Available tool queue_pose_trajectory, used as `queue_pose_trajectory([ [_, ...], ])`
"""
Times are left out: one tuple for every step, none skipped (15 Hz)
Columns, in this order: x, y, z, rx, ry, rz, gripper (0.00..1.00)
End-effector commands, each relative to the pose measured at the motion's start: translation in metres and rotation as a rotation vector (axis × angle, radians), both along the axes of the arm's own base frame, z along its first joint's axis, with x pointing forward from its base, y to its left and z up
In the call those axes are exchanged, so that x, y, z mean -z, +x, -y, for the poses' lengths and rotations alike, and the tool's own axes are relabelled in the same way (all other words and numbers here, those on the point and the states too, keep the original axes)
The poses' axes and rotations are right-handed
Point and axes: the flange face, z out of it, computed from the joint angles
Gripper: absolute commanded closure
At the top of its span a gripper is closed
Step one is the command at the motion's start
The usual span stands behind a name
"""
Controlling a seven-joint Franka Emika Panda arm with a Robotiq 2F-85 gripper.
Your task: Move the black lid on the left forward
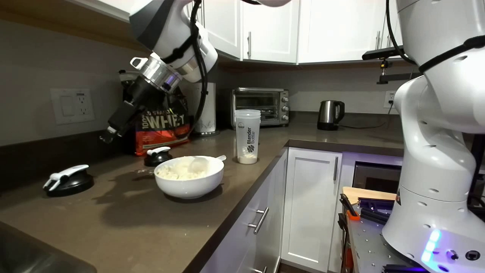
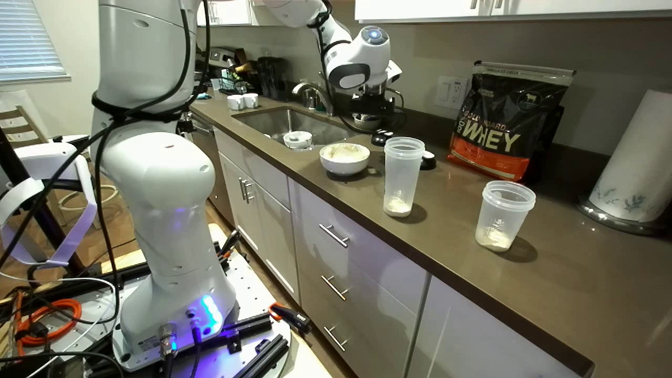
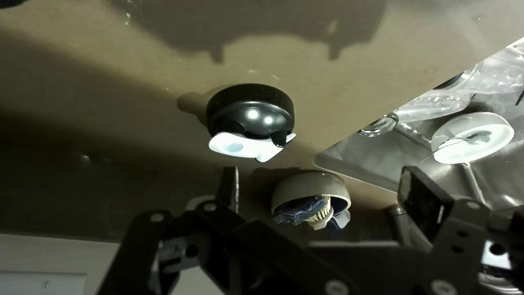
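The black lid on the left (image 1: 74, 182) is low and round with a white flip handle and lies on the brown counter by the wall. It also shows in an exterior view (image 2: 381, 137) and in the wrist view (image 3: 250, 110). My gripper (image 1: 108, 135) hangs above the counter, higher than this lid and apart from it. In the wrist view the gripper's fingers (image 3: 323, 196) are spread wide with nothing held between them. The gripper's fingertips are hard to make out in an exterior view (image 2: 373, 107).
A second black lid (image 1: 158, 156) lies beside the white bowl (image 1: 189, 182) of food. A whey bag (image 1: 163, 127) and clear shaker cup (image 1: 248, 136) stand farther along. Another cup (image 2: 505, 215) stands near the paper towels. A small bowl with a brush (image 3: 311, 192) sits by the sink (image 3: 360, 159).
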Motion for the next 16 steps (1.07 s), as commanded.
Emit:
queue_pose_trajectory([
  [0.002,0.022,-0.009,-0.009,-0.003,0.050,0.00],
  [0.003,0.026,-0.011,-0.007,0.002,0.053,0.00],
  [0.005,0.030,-0.014,-0.007,0.011,0.056,0.00],
  [0.007,0.034,-0.017,-0.007,0.015,0.056,0.00],
  [0.010,0.038,-0.019,-0.009,0.021,0.056,0.00],
  [0.012,0.041,-0.022,-0.009,0.025,0.056,0.00],
  [0.015,0.045,-0.024,-0.011,0.028,0.055,0.00],
  [0.018,0.049,-0.026,-0.012,0.030,0.055,0.00],
  [0.022,0.052,-0.028,-0.014,0.031,0.055,0.00],
  [0.024,0.056,-0.029,-0.013,0.032,0.056,0.00],
  [0.026,0.060,-0.029,-0.011,0.033,0.058,0.00],
  [0.028,0.064,-0.029,-0.008,0.036,0.060,0.00],
  [0.030,0.068,-0.030,-0.005,0.040,0.063,0.00],
  [0.032,0.072,-0.031,-0.002,0.042,0.066,0.00],
  [0.033,0.075,-0.032,0.000,0.044,0.070,0.00],
  [0.035,0.079,-0.032,0.001,0.045,0.074,0.00],
])
